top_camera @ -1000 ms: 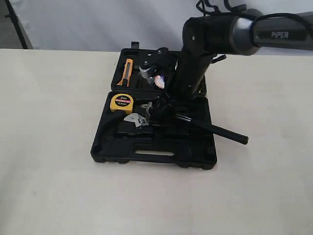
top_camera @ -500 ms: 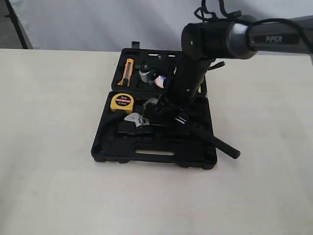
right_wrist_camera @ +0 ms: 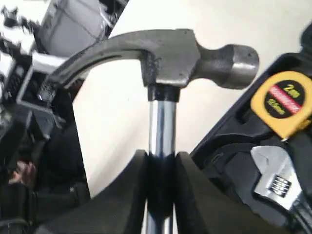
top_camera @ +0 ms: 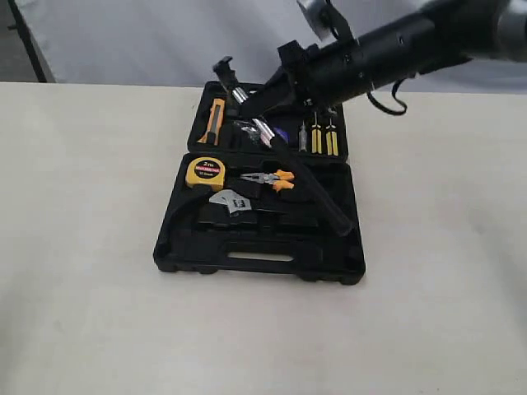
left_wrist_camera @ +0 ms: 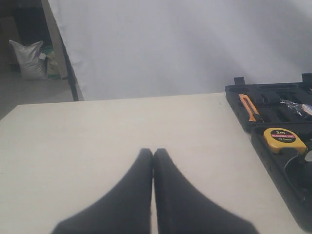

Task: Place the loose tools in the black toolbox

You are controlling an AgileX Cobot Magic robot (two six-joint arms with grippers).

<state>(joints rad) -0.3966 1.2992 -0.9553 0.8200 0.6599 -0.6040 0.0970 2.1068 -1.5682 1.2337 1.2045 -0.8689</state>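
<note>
Hammer (top_camera: 309, 185) slants above the open toolbox (top_camera: 255, 265), head high over the rear half, black handle reaching down toward the right of the front half; whether its end touches the case cannot be told. The right gripper (top_camera: 254, 103) holds it just below the head. Only the right wrist view shows that grip up close: both pads (right_wrist_camera: 127, 195) pressed on the chrome shaft, with the wrench (right_wrist_camera: 273, 180) and tape measure (right_wrist_camera: 282, 102) lying in the case beyond. The exterior view alone shows the pliers (top_camera: 268, 177). The left gripper (left_wrist_camera: 153, 152), seen only by its own camera, hangs over the bare table (left_wrist_camera: 97, 131), fingers pressed together and holding nothing.
</note>
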